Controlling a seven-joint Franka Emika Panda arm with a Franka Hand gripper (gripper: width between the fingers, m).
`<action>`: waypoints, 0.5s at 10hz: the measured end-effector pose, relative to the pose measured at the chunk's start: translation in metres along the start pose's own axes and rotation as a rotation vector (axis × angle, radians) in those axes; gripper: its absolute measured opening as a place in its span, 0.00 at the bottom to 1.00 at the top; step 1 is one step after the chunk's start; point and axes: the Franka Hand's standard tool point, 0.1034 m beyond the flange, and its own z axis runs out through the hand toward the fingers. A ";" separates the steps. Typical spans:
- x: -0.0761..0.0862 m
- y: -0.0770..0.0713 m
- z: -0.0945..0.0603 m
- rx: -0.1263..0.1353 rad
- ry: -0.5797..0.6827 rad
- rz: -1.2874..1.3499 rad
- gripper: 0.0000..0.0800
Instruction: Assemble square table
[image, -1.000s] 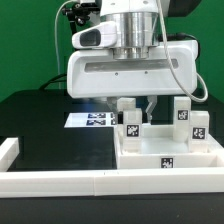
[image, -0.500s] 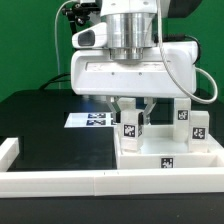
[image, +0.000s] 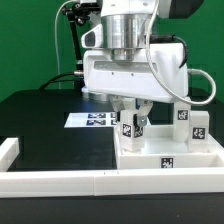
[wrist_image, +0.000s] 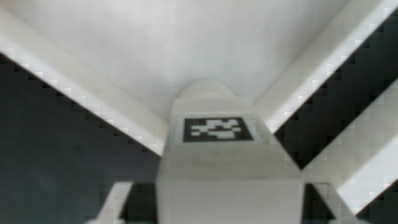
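Three tagged leg blocks can be counted on the tabletop (image: 170, 155), the white rimmed tray lying at the exterior view's right on the black table (image: 50, 125), just behind the long white border rail (image: 100, 182). One leg (image: 129, 127) is held upright between the fingers of the gripper (image: 133, 118), its lower end at or just above the tray floor near the corner toward the exterior view's left; whether it touches cannot be told. It is judged to be kept vertical so that it can be seated or screwed into that corner. In the wrist view the same leg (wrist_image: 221, 150) is seen from above, its tag centred, with a finger (wrist_image: 121, 205) closed against each side. Two further legs (image: 190, 122) are parked standing by the right rim, within reach. The marker board (image: 90, 119) lies flat behind, well apart from the gripper.
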 end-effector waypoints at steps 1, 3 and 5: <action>0.000 0.000 0.000 0.004 -0.004 0.053 0.36; -0.004 -0.002 0.000 0.014 -0.017 0.127 0.50; -0.002 -0.002 -0.001 0.009 -0.024 -0.005 0.78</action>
